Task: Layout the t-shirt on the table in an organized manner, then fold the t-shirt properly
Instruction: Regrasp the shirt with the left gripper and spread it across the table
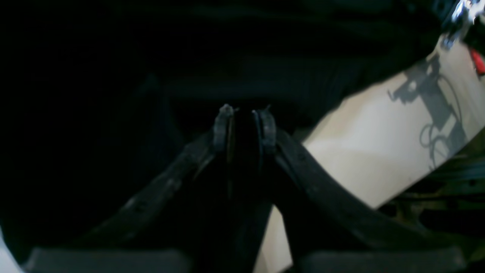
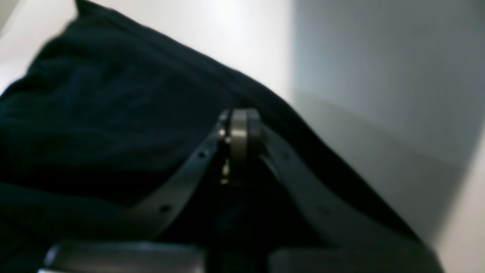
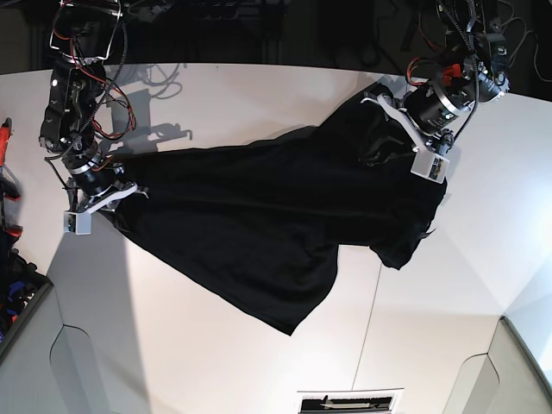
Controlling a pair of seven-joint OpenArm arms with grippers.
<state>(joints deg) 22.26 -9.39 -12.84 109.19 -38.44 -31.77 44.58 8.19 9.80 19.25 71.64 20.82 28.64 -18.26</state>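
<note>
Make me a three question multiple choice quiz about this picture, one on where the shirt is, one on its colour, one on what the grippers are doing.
1. Where does the t-shirt lie?
A. Stretched between the two arms over the table
B. Folded in a neat square
C. On the floor

2. What colour shows on the shirt?
A. White
B. Plain black
C. Red

3. What is the left gripper doing?
A. Hanging wide open, clear of the shirt
B. Pinching black cloth
C. Holding a box

Answers: 1 A, the base view shows it spanning from the right gripper to the left one. 2 B, no print is visible. 3 B, the left wrist view shows cloth between its jaws.
</note>
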